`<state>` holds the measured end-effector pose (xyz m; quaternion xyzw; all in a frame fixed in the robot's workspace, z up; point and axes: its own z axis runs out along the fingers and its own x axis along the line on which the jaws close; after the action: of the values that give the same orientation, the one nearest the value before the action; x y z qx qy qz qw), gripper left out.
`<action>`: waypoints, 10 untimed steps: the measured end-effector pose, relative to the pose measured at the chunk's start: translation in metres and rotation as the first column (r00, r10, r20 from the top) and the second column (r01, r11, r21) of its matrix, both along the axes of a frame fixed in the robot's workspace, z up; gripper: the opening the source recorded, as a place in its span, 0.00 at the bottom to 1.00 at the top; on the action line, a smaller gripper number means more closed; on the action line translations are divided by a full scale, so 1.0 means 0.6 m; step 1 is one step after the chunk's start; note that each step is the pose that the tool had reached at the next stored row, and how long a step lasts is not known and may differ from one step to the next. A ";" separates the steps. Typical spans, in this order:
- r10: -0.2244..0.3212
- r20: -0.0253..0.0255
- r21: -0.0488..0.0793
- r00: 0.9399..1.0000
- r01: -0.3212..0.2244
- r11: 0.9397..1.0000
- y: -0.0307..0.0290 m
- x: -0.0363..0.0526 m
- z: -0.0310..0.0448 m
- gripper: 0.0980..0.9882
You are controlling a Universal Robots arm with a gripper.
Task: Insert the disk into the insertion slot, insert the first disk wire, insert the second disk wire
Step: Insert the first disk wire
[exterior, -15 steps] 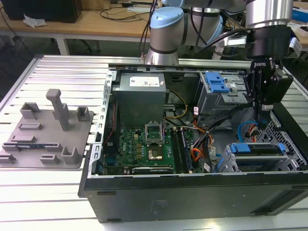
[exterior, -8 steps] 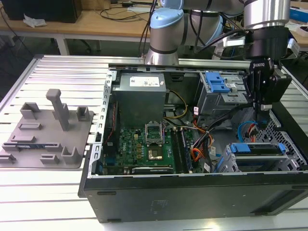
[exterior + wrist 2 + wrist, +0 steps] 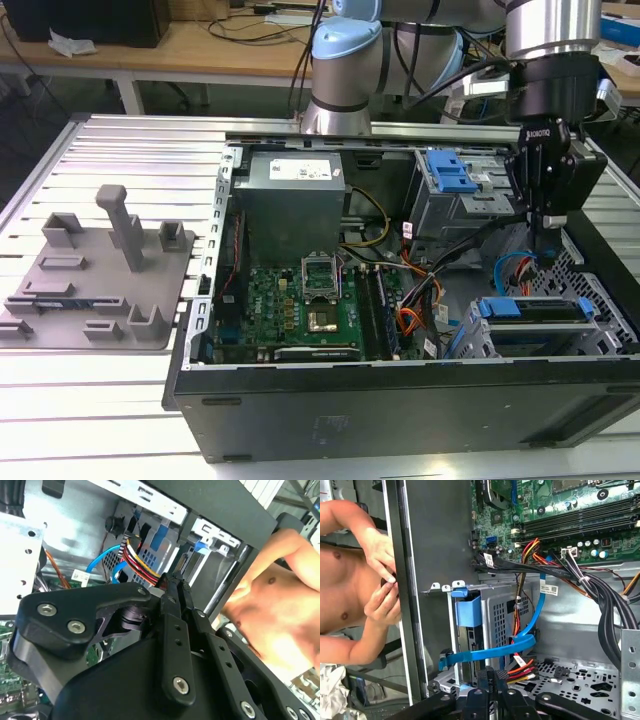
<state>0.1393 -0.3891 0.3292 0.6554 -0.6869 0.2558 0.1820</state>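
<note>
1. One gripper (image 3: pixel 548 238) low inside the open computer case (image 3: pixel 400 410), at the exterior view's right, over the perforated floor.
2. Fingers (image 3: pixel 484 681) clenched together on the end of the second disk wire (image 3: pixel 521 666), a red, yellow and black bundle.
3. Seated in the insertion slot (image 3: pixel 502 622), the disk (image 3: pixel 468 611) in its bright blue frame, against the case wall and just beside the fingertips.
4. Blue first disk wire (image 3: pixel 522 642) curving down from the motherboard (image 3: pixel 560 510) side, its end touching the disk's edge.
5. Grey power supply (image 3: pixel 290 195) and larger bay with a blue latch (image 3: pixel 450 172) well apart from the disk, along the far side of the case.
6. Just outside the case wall in the first wrist view, a person's hands (image 3: pixel 382 597) held close together.
</note>
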 end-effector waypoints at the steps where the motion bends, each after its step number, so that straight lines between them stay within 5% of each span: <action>1: -0.013 -0.023 0.000 1.000 0.013 1.000 -0.0001 0.000 0.000 0.07; 2: -0.019 -0.035 0.000 0.999 0.019 1.000 0.0000 0.000 -0.001 0.07; 4: -0.022 -0.046 -0.001 0.999 0.022 1.000 -0.0001 0.004 -0.001 0.07; 10: -0.030 -0.051 -0.001 0.998 0.030 1.000 0.0000 0.029 -0.003 0.07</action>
<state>0.1570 -0.3891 0.3275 0.6515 -0.6917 0.2362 0.2033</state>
